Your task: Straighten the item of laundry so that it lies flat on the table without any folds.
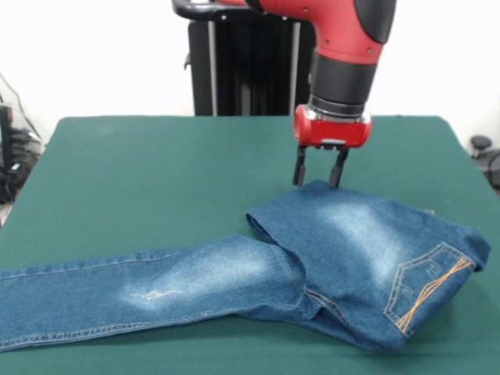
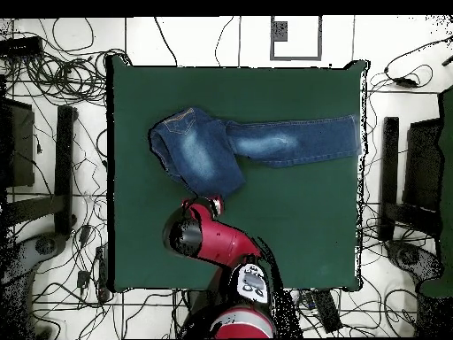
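The item of laundry [image 1: 344, 242], a pair of blue jeans, lies on the green table [image 1: 156, 172]. One leg runs flat to the picture's left edge. The rest is doubled over in a thick bundle at the right, with an orange-stitched back pocket [image 1: 426, 293] facing up. My gripper [image 1: 319, 181] stands upright and open at the far edge of that bundle, its tips level with the fabric's fold and nothing held between them. In the overhead view the jeans [image 2: 203, 155] lie across the table's upper half, and the gripper [image 2: 215, 204] sits at the lower edge of the folded part.
The table [image 2: 301, 221] extends well beyond the jeans on every side but one. The straight leg's end reaches close to the table's right edge [image 2: 361, 142] in the overhead view. Cables [image 2: 71, 80] and dark stands [image 2: 62, 159] surround the table on the floor.
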{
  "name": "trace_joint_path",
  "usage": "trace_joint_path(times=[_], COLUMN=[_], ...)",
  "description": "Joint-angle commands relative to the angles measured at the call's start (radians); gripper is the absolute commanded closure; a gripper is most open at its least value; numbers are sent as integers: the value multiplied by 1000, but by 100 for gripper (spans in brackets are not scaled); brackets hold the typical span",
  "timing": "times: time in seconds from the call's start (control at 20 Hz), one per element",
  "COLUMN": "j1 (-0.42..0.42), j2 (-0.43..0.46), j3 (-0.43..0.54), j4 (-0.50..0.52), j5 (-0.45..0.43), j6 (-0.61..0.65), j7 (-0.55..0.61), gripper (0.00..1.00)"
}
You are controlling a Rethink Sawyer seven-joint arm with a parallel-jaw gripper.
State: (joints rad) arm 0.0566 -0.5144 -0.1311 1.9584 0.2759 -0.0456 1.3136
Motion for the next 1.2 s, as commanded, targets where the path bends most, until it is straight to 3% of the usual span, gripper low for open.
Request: trace_joint_path(times=[0.05, 0.6, 1.2], j1=[28, 108, 42], j2=[47, -17, 20], j3=[92, 42, 93], j4=[24, 63, 53], j5=[37, 92, 61], j6=[-33, 66, -24], j7=[293, 317, 306], gripper=[0, 0, 0])
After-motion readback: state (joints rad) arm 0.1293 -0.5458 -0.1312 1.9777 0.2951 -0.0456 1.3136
